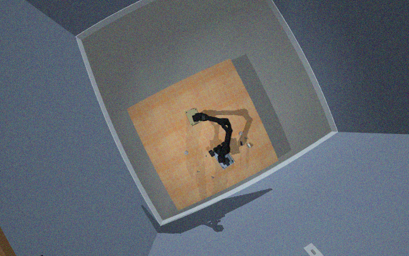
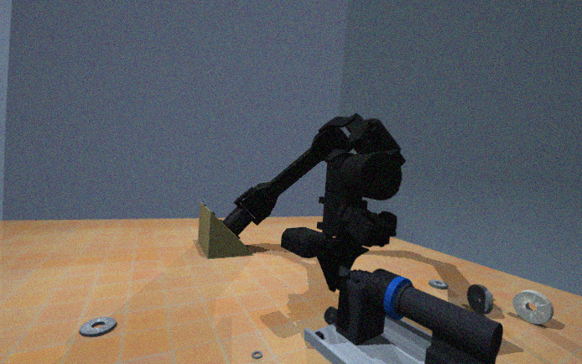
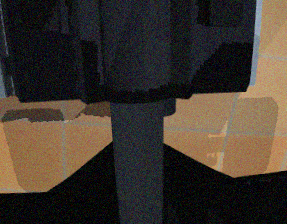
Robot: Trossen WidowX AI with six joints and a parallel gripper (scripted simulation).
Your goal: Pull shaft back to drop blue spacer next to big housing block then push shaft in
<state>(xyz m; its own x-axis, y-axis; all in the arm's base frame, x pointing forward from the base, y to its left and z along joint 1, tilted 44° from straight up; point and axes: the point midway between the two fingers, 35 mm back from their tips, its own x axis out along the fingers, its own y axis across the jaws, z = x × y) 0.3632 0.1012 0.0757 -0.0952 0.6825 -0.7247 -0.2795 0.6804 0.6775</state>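
Note:
The blue spacer sits upright around the shaft line, between a dark upright block and a long, thick dark cylinder. It is hidden in the wrist view. The grey shaft sticks out of the block's near face in the wrist view. My gripper is shut on the shaft, with a black finger on each side of it, just outside the block. Whether other spacers are on the shaft inside the assembly is hidden.
The assembly stands on a light grey base. An olive wedge carries the arm. A grey washer lies at left. A dark disc and a pale disc stand on edge at right, near another washer.

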